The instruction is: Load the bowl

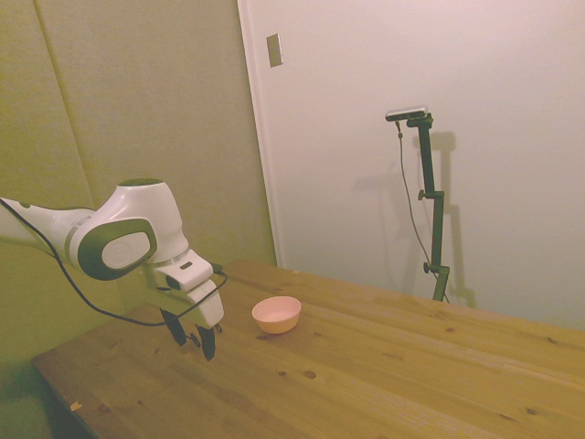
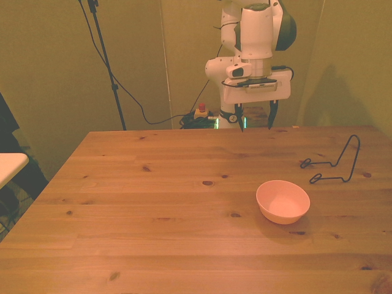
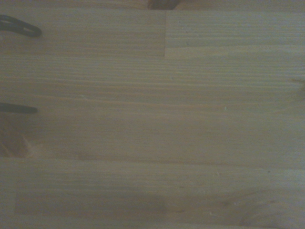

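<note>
The hand (image 2: 255, 119) is hanging released, its two dark fingers (image 2: 271, 114) spread apart and pointing down with nothing between them. In the front view it is hovering over the far edge of the wooden worktop (image 2: 159, 202), and in the side view the hand (image 1: 192, 339) is sitting low over the wood without touching it.

The bowl (image 2: 282, 201) is standing upright on the worktop, well apart from the hand, on the camera side of it and slightly toward the front view's right. It is pale pink-peach, round and shallow, and its inside is showing only its own smooth surface. In the side view the bowl (image 1: 276, 314) is lying beyond the hand, away from the arm, with a stretch of bare wood between the two.

A bent black wire stand (image 2: 334, 163) is resting on the worktop beside the bowl, toward the front view's right of the hand, apart from both the bowl and the fingers. Two dark wire ends (image 3: 19, 26) are poking into the edge of the wrist view, most likely part of that stand, while the rest of that view is showing only blurred wood grain (image 3: 162, 124).

A red button box (image 2: 201, 113) is sitting behind the worktop, beside the robot's base.
</note>
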`<action>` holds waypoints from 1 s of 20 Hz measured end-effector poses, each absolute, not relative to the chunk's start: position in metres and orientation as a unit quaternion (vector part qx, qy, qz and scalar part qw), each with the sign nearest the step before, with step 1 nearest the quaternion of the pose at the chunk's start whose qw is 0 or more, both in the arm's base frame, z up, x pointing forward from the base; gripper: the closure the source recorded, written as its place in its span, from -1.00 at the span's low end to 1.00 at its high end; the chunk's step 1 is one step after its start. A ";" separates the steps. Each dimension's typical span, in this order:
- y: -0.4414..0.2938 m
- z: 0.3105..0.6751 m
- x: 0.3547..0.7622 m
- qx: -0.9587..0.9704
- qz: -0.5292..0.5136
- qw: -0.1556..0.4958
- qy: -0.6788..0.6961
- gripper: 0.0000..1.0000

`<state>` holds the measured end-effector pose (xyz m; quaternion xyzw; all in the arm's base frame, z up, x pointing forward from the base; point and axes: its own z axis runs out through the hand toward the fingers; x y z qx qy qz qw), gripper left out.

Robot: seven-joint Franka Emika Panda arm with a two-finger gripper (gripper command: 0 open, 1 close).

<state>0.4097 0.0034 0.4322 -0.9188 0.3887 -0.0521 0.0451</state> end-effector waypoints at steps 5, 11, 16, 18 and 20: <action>0.012 0.435 0.418 -0.916 -0.075 0.053 0.390 -1.00; 0.042 0.447 0.459 -0.906 -0.114 0.057 0.403 -1.00; 0.064 0.450 0.509 -0.899 -0.130 0.056 0.414 -1.00; 0.079 0.448 0.528 -0.898 -0.131 0.061 0.415 -1.00; 0.092 0.445 0.545 -0.897 -0.133 0.060 0.416 -1.00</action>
